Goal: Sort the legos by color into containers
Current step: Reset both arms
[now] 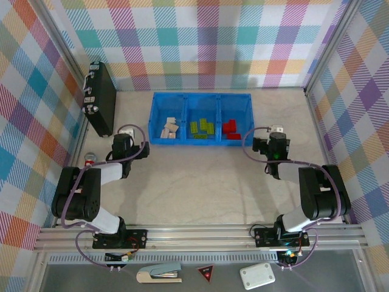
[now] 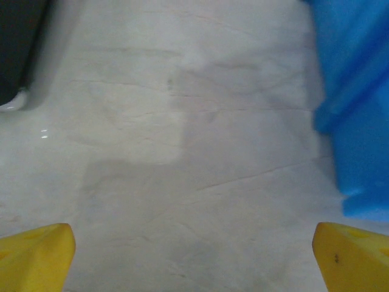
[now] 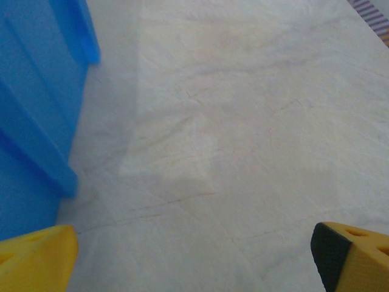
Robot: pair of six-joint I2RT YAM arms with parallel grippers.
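The blue tray (image 1: 201, 95) holds three containers side by side. Cream legos (image 1: 169, 129) lie in the left one, lime green legos (image 1: 202, 127) in the middle one, red legos (image 1: 230, 128) in the right one. My left gripper (image 1: 127, 131) moves low just left of the tray, open with bare tabletop between its yellow fingertips (image 2: 36, 255); the tray's wall (image 2: 358, 91) shows at the right of the left wrist view. My right gripper (image 1: 276, 130) sits just right of the tray, open and holding nothing, its fingertips (image 3: 36, 258) wide apart, the tray's wall (image 3: 36, 109) at its left.
A black flat case (image 1: 100, 97) leans against the left wall. A small silver and red object (image 1: 90, 159) lies by the left arm. On the front ledge sit a stapler (image 1: 159, 274), a red triangle sign (image 1: 206, 273) and a small white box (image 1: 257, 276).
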